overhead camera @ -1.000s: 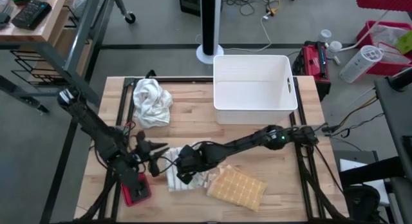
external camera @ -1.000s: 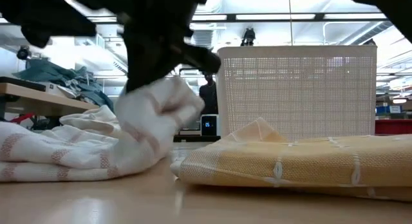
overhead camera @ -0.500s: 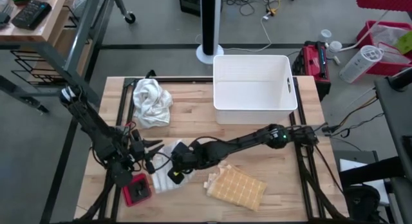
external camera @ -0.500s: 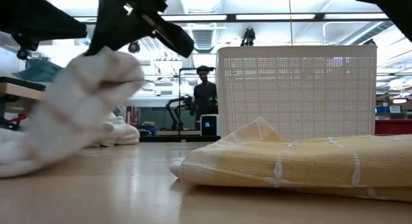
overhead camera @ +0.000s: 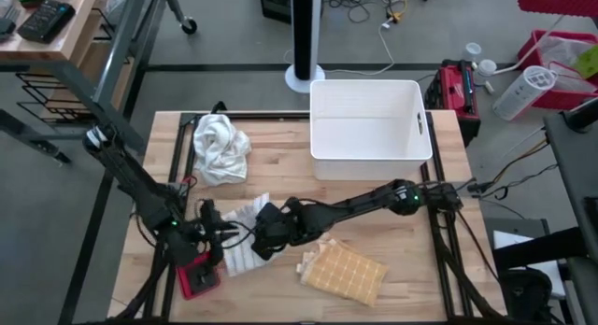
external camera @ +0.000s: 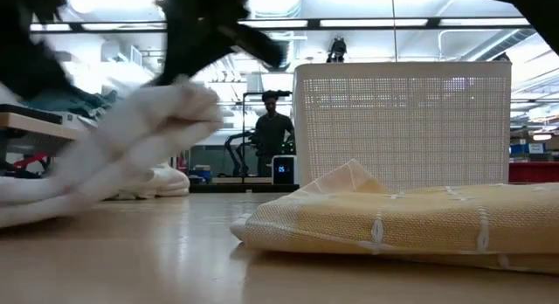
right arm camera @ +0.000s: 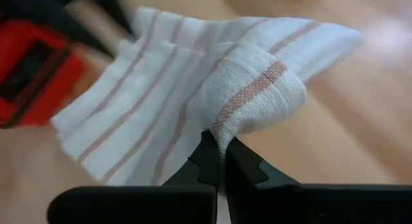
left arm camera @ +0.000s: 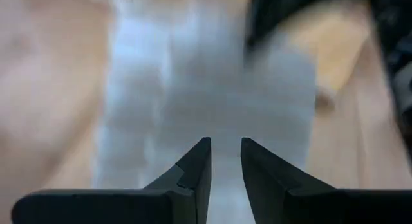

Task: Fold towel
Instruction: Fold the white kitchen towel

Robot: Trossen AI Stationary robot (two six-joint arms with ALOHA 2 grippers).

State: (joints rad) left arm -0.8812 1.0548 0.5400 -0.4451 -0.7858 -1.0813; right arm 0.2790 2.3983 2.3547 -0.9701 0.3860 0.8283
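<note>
The white towel with thin reddish stripes [overhead camera: 239, 252] lies partly spread on the table between the two grippers, and I also see this towel [external camera: 131, 142] at low level. My right gripper [overhead camera: 265, 242] is shut on its right end. My left gripper [overhead camera: 213, 237] is over its left end, fingers a narrow gap apart [left arm camera: 225, 143]. In the left wrist view the towel [left arm camera: 193, 76] fills the middle of the picture beyond the fingers. A folded yellow towel [overhead camera: 342, 273] lies to the right, apart from it. My left gripper hovers at the towel's left end; it does not touch the cloth. My right gripper pinches a raised fold of the towel [right arm camera: 248, 98] between its two fingers, coming from the table's right. That end is lifted and bulges over the fingertips, while the rest [right arm camera: 129, 127] slopes down toward the table.
A red and black object [overhead camera: 198, 275] lies near the table's near-left corner, beside the left gripper. A crumpled white cloth [overhead camera: 220, 148] sits at the far left. A white bin [overhead camera: 369, 129] stands at the far middle. A person [external camera: 272, 129] stands in the room beyond.
My right gripper has dragged the striped towel toward the table's left edge, away from the yellow towel, then drawn back slightly to the right. The towel, bunched before, now lies more spread out. My left gripper has moved toward the near edge, down to the towel's left end.
</note>
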